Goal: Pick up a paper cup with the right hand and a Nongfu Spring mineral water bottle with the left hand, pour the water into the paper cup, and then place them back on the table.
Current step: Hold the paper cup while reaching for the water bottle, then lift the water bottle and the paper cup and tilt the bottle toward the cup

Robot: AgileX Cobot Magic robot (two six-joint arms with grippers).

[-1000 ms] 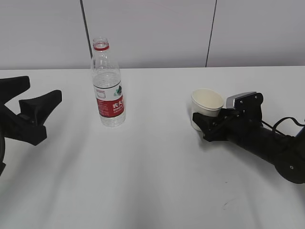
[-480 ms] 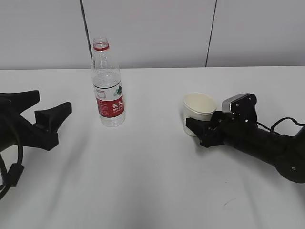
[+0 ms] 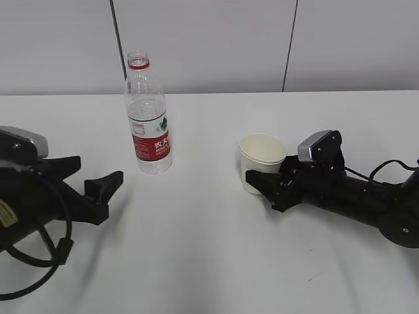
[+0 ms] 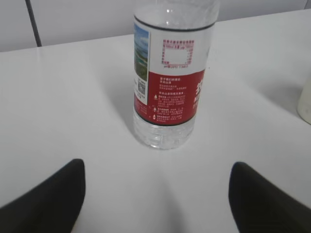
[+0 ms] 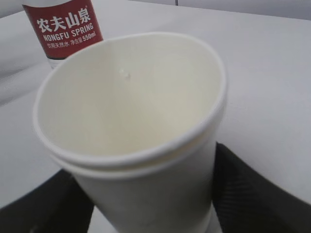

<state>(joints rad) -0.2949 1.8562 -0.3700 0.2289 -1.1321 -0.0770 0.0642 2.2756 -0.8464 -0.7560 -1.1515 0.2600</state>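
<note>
The right hand [image 3: 263, 186] lies low over the table [image 3: 209, 261] on the right side of the exterior view, with its two fingers closed around the lower body of the paper cup [image 3: 262, 160]. The cup sits upright, mouth up, near the centre of the table; whether its base touches the surface cannot be determined. In the right wrist view the paper cup [image 5: 136, 136] fills the frame, its interior appears empty, and a black finger [image 5: 252, 194] presses against each side of its wall. The Nongfu Spring mineral water bottle [image 3: 148, 118] stands upright on the table, left of the cup and well apart from it, with no cap on its neck. The left hand [image 3: 85, 180] is positioned at the left edge, pointed toward the bottle, with its fingers spread wide and holding nothing. In the left wrist view the bottle [image 4: 170, 82] stands centred ahead of the two finger tips [image 4: 53, 194], and clear table surface separates it from both.
</note>
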